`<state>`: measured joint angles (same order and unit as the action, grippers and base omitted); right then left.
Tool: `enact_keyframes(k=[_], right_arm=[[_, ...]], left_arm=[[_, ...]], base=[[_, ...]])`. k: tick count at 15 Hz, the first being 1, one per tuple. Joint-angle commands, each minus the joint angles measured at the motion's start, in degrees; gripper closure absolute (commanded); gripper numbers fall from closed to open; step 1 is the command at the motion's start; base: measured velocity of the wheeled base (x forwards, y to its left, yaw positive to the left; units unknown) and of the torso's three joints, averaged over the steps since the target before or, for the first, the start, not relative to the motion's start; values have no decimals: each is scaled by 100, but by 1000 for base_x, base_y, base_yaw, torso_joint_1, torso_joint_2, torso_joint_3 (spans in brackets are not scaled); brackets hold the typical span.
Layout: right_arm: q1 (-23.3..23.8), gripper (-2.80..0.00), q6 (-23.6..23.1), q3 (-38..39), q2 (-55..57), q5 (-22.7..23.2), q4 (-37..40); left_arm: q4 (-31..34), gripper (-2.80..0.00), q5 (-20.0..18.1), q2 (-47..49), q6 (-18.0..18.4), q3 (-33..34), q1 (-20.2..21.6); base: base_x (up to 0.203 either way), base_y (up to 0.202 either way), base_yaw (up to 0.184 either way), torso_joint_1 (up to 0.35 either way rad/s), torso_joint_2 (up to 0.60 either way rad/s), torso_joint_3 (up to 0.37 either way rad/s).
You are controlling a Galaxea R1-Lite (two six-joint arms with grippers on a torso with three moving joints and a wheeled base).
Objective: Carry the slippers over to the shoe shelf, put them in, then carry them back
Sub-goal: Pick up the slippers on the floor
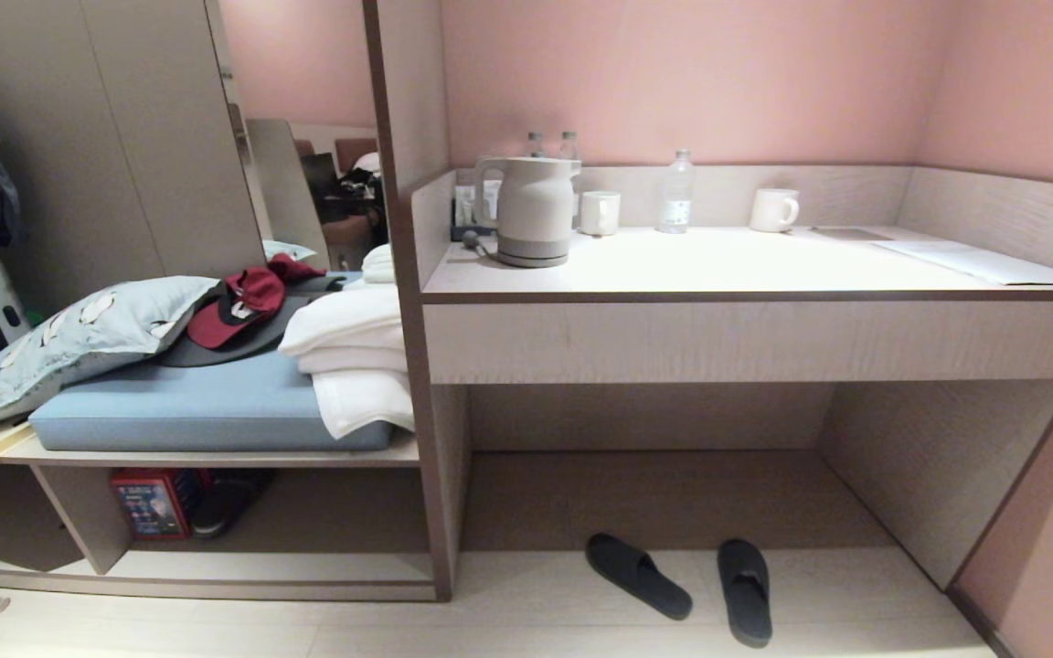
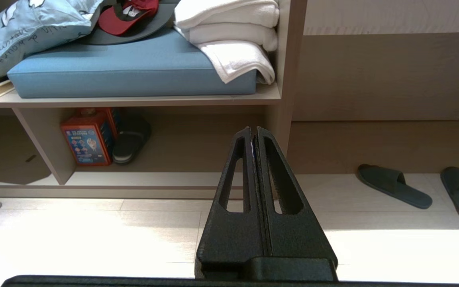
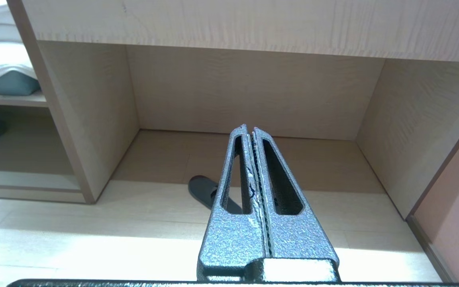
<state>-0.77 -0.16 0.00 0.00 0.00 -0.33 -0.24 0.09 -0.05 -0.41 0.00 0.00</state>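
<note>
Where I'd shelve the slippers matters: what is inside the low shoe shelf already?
Inside the shoe shelf, beside its divider, stand a red printed box and a dark slipper-like shoe. The box hides whatever lies behind it.

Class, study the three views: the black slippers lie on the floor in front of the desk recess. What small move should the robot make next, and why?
Probably open the right pincer and lower it toward the slippers. Both slippers lie untouched on the floor, the shoe shelf is to their left, and both the right and the left pincer are shut and holding nothing.
</note>
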Motion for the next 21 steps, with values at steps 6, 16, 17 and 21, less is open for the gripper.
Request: enact_keyframes(k=[6,16,17,21], right_arm=[[-2,0,-2,1,0,0,-2],[-4,0,-2,9,0,0,-2],[-2,0,-2,9,0,0,-2],[-2,0,-2,9,0,0,-2]], left_arm=[[-2,0,0,5,-3,0,0],[-2,0,0,14,-3,0,0],[-2,0,0,14,-3,0,0],[6,0,0,14,-3,0,0]], base=[[0,0,0,0,0,0],[0,0,0,2,1,-88],[0,0,0,-2,6,-194],[0,0,0,2,2,-195]])
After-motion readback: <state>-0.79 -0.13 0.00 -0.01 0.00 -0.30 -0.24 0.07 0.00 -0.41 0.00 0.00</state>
